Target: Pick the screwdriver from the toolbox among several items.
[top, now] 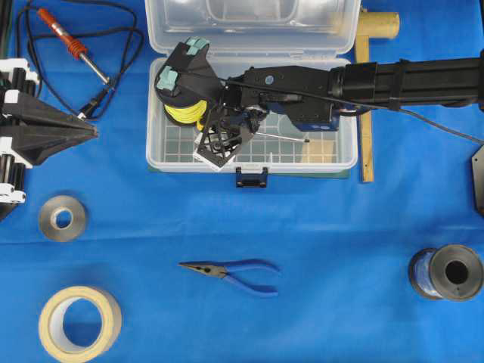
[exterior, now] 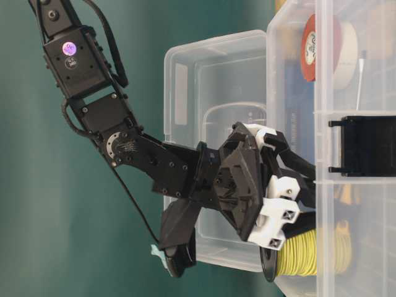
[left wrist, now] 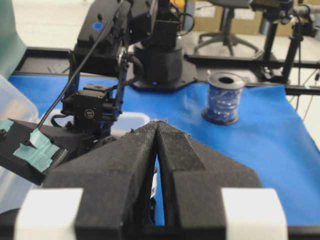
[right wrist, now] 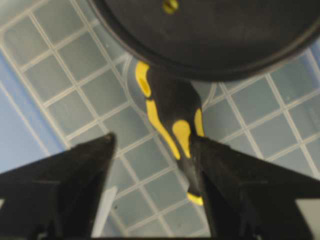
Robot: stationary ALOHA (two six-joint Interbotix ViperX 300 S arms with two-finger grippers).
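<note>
The clear toolbox point(top: 249, 162) stands open at the back middle of the blue mat. My right gripper point(top: 221, 144) points down into it beside the yellow wire spool point(top: 184, 113). In the right wrist view the gripper point(right wrist: 152, 139) is open over the gridded floor point(right wrist: 65, 65). The yellow-and-black handle of the screwdriver point(right wrist: 170, 115) lies against the inner face of the right finger, while the left finger stands well clear of it. The silver shaft point(top: 291, 138) sticks out to the right. My left gripper point(left wrist: 158, 122) is shut and empty at the mat's left edge point(top: 91, 132).
A red-handled soldering iron point(top: 68, 41) and its cord lie at the back left. Blue pliers point(top: 234, 272), a masking-tape roll point(top: 79, 324), a grey roll point(top: 62, 218) and a dark spool point(top: 448, 272) lie in front. A red-and-white tape roll point(exterior: 315, 46) is in the box.
</note>
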